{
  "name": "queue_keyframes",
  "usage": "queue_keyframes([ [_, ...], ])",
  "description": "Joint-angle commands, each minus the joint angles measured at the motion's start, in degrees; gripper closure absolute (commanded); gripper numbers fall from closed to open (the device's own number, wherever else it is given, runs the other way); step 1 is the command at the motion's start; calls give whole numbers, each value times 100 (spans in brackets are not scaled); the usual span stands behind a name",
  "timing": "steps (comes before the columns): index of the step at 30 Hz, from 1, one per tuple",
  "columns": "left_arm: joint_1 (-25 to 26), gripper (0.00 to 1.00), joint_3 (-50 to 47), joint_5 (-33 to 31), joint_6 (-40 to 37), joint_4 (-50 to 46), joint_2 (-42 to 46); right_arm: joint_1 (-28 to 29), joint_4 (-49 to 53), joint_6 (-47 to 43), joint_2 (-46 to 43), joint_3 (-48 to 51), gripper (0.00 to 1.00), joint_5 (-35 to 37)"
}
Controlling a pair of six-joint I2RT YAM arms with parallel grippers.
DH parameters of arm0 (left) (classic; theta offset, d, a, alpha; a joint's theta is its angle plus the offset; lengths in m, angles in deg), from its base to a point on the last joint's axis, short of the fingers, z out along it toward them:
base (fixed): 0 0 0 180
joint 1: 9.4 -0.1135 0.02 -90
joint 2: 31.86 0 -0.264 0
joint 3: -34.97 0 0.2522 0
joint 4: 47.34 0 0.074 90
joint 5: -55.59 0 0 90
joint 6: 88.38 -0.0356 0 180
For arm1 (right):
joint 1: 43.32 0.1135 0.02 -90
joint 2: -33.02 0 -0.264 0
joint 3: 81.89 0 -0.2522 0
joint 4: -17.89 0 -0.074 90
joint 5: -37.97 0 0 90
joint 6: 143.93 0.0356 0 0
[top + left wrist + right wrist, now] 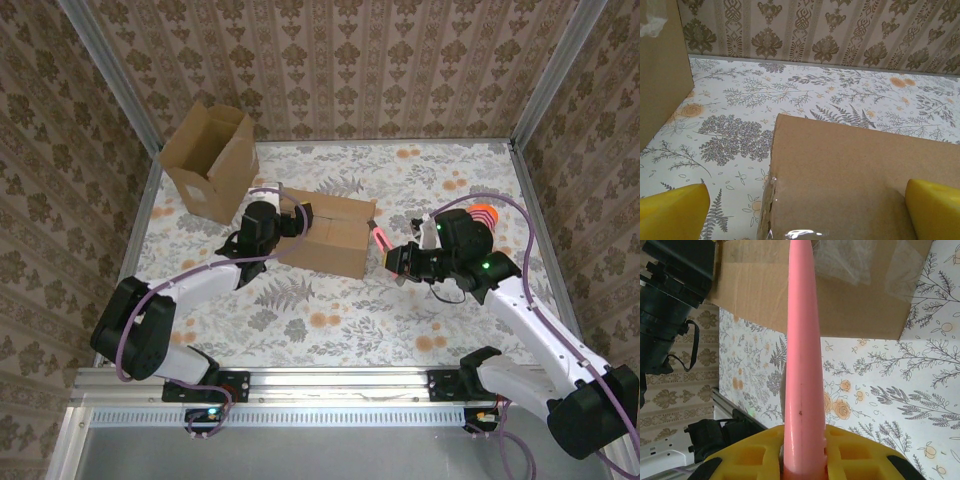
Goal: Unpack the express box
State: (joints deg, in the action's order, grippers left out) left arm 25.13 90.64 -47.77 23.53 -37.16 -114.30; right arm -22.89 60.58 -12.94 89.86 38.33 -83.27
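My left arm reaches from the lower left towards mid-frame. My left fingers (282,224) are spread wide over the left end of the box (330,236) and hold nothing. The box lies closed at the centre of the desk (400,330), brown card with clear tape on it. My right arm bends in from the lower right. My right fingers (396,258) are clamped on a pink stick (381,238), its tip at the box's right edge. An open carton (210,160) stands upper left. The desk has a floral print, and the walls are patterned paper.

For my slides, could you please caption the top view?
Left gripper, open, at the closed box; right gripper points a pink tool at its right end.
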Motion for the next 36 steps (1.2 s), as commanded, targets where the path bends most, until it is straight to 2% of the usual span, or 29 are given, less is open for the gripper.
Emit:
queue_keyframes([
  [1,37,0,-456,-43,32,-1129,-431,50,288,93,-90,98,100,186],
  [8,37,0,-438,-45,1,-1148,-431,13,303,180,-165,-87,100,710],
  [17,37,0,-431,-46,-10,-1151,-430,-12,38,207,145,-310,100,650],
  [25,37,0,-425,-36,-3,-1142,-483,-29,16,251,-15,-376,100,804],
  [36,37,0,-415,-36,-7,-1140,-481,-35,-78,269,135,-479,100,625],
])
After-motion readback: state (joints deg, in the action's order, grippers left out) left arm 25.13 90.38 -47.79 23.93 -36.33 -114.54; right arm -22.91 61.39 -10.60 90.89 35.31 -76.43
